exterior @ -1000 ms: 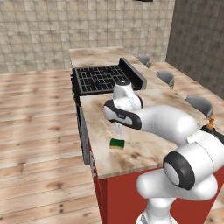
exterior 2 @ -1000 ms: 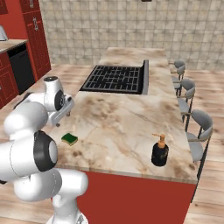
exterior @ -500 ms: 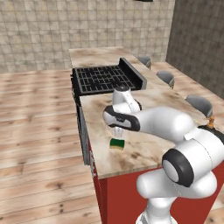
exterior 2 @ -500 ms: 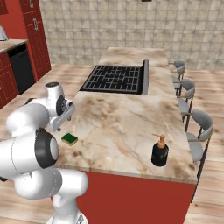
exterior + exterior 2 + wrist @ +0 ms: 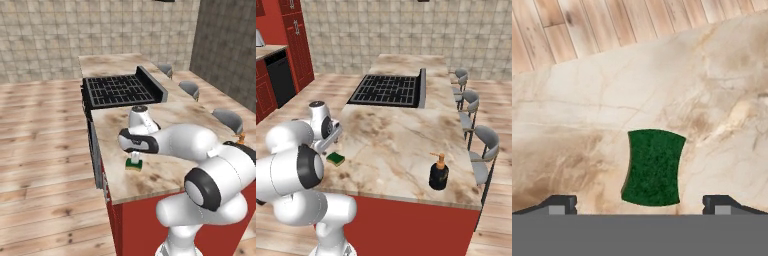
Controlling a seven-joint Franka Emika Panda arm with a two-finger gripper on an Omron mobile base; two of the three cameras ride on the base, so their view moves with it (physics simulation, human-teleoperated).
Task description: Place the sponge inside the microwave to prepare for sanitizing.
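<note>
Sponge [image 5: 654, 167]: one, green side up, flat on the marble counter [image 5: 401, 135] near its edge.
Gripper [image 5: 640, 204]: right above it, fingers spread wide (holding nothing).
Bottle [image 5: 439, 172]: one.
Stools [image 5: 483, 145]: three.

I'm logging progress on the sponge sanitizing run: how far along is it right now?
Done: nothing moved yet; the sponge lies flat on the marble island counter near its edge. In hand: the open gripper hangs right above the sponge, one finger on each side, nothing gripped. Left: close on it, lift, carry it to the microwave and set it inside.
</note>
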